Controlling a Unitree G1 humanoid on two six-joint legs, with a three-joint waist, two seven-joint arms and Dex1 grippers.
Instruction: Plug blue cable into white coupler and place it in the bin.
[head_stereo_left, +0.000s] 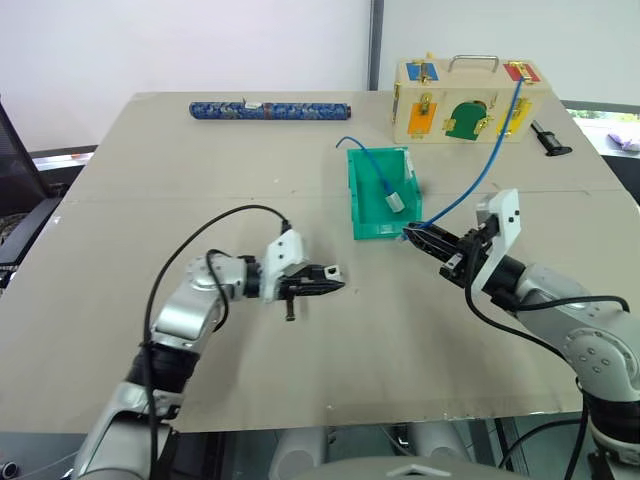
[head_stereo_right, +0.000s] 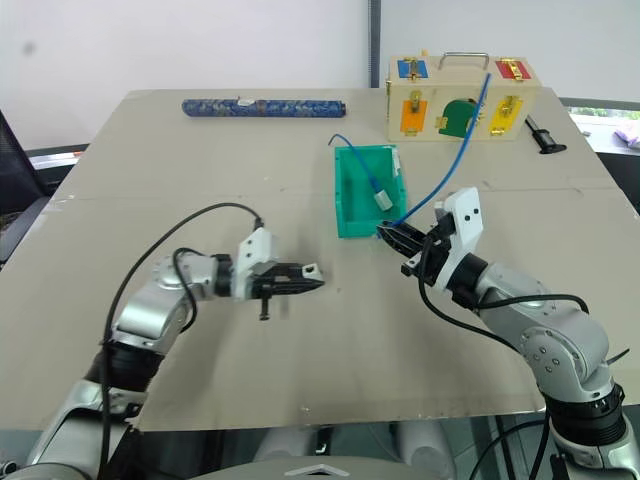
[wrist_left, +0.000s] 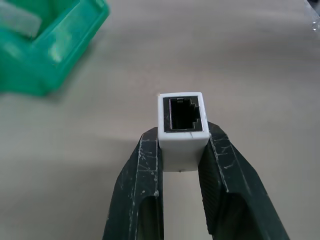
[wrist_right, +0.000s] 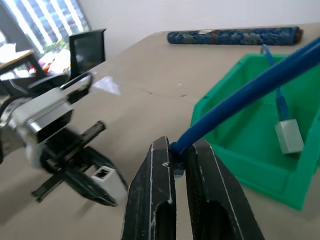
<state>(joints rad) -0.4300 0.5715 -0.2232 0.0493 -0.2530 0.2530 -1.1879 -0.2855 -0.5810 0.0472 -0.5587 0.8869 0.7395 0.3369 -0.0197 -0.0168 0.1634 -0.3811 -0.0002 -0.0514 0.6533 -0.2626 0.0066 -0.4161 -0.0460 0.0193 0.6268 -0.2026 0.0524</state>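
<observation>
The white coupler (wrist_left: 182, 127) is clamped between the two black fingers of the left gripper (head_stereo_left: 335, 282), which are closed against its sides, and its dark socket faces outward, away from the fingers. It is held above the bare table (head_stereo_left: 120, 200), well apart from the green bin (head_stereo_left: 375, 200). The blue cable (head_stereo_left: 480, 165) is pinched near its plug end by the right gripper (head_stereo_left: 412, 236), whose fingers are shut tight on it just beside the front of the bin; from there the cable is seen arching up toward the wooden box (head_stereo_left: 465, 100). A second blue cable with a pale block (head_stereo_left: 396, 199) is lying inside the bin. A patterned blue roll (head_stereo_left: 270, 110) is lying at the far edge of the table.
</observation>
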